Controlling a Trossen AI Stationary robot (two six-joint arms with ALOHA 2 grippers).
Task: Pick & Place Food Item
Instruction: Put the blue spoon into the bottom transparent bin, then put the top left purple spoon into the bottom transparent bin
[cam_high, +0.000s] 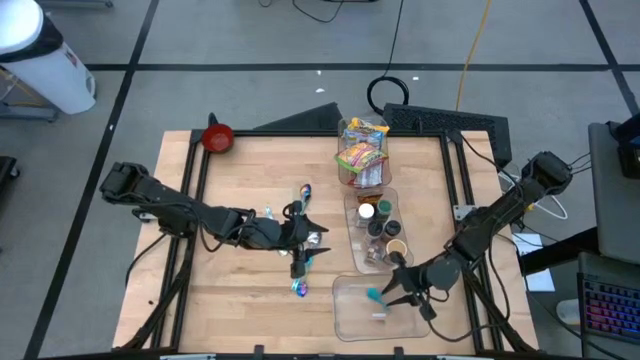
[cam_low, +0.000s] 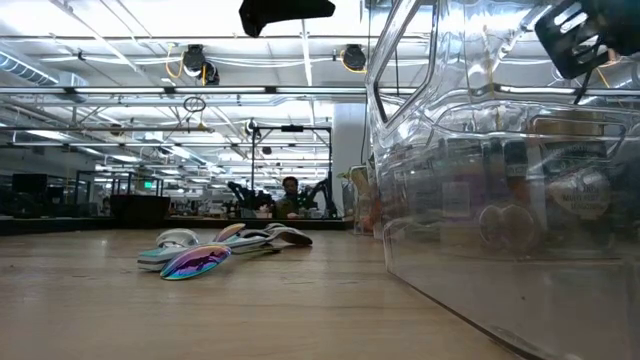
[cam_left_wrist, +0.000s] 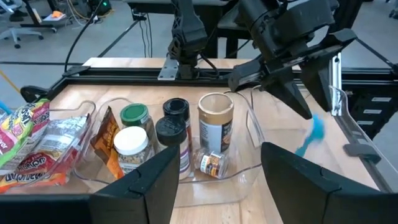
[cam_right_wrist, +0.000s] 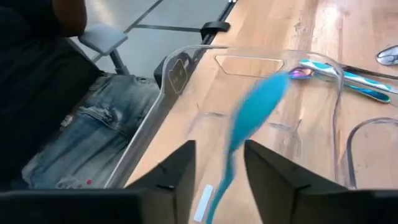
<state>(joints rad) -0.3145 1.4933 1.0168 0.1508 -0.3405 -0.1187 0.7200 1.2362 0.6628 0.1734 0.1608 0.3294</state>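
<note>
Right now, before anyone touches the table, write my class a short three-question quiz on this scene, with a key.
1. True or false: the right gripper hangs over the clear bin that holds no jars or packets.
2. What does the middle bin hold? A) jars with lids; B) spoons; C) nothing.
3. Fill in: the bowl at the table's far left corner is coloured ___.

Key: 1 true; 2 A; 3 red.
</note>
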